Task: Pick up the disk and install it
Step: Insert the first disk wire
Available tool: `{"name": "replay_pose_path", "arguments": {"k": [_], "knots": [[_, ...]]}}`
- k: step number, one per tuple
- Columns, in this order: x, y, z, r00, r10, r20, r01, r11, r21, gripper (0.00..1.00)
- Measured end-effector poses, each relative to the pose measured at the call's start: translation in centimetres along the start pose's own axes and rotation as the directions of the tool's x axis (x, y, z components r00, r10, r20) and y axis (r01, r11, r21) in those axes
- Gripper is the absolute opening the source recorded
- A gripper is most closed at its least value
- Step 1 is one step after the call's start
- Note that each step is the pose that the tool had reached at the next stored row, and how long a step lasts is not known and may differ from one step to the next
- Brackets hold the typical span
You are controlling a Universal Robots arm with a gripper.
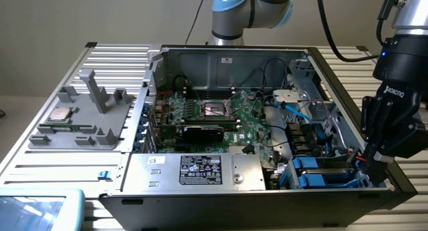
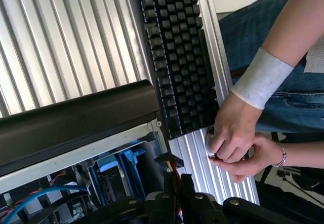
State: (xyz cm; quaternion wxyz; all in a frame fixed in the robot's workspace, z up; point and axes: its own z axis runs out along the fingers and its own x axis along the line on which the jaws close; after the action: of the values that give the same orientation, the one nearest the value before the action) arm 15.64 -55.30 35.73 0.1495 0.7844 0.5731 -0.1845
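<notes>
My gripper hangs over the front right corner of the open computer case, at the drive bays. Its fingers are shut on a thin cable of red and yellow wires that ends in a black plug. Just beside the plug, blue plastic rails lie stacked in the bays; in the wrist view the rails sit under the case's black edge. The disk's metal body shows between the blue rails in the bay.
A grey box with a sticker fills the case's front. A grey fixture holding a small chip lies at the exterior view's left. A black keyboard and a person's hands are beside the case.
</notes>
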Motion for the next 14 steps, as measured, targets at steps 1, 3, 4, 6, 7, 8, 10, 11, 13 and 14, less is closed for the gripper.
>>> {"name": "replay_pose_path", "arguments": {"k": [1, 3, 4, 6, 7, 8, 10, 11, 13, 14], "knots": [[0.0, 0.0, 0.01, 1.0, 0.0, -0.0002, 0.0, 1.0, 0.0, 0.23], [0.0, 0.0, 0.02, 1.0, 0.0, -0.0025, 0.0, 1.0, 0.0006, 0.29], [0.0, 0.01, -0.05, 1.0, 0.0, -0.0044, 0.0, 1.0, 0.0013, 0.35], [-0.3, 0.02, -0.47, 1.0, 0.0, -0.0065, 0.0, 1.0, 0.0024, 0.47], [-0.4, 0.04, -0.75, 1.0, 0.0, -0.0068, 0.0, 1.0, 0.0026, 0.47], [-0.6, 0.05, -1.02, 1.0, 0.0, -0.0077, 0.0, 1.0, 0.0029, 0.53], [-0.8, 0.06, -1.38, 0.9999, 0.0, -0.0128, 0.0, 1.0, 0.0043, 0.59], [-0.9, 0.07, -1.56, 0.9999, -0.001, -0.0159, 0.001, 1.0, 0.0052, 0.65], [-1.1, 0.09, -1.83, 0.9997, -0.002, -0.023, 0.002, 1.0, 0.0072, 0.76], [-1.2, 0.1, -1.95, 0.9996, -0.002, -0.0272, 0.002, 1.0, 0.0085, 0.76]]}}
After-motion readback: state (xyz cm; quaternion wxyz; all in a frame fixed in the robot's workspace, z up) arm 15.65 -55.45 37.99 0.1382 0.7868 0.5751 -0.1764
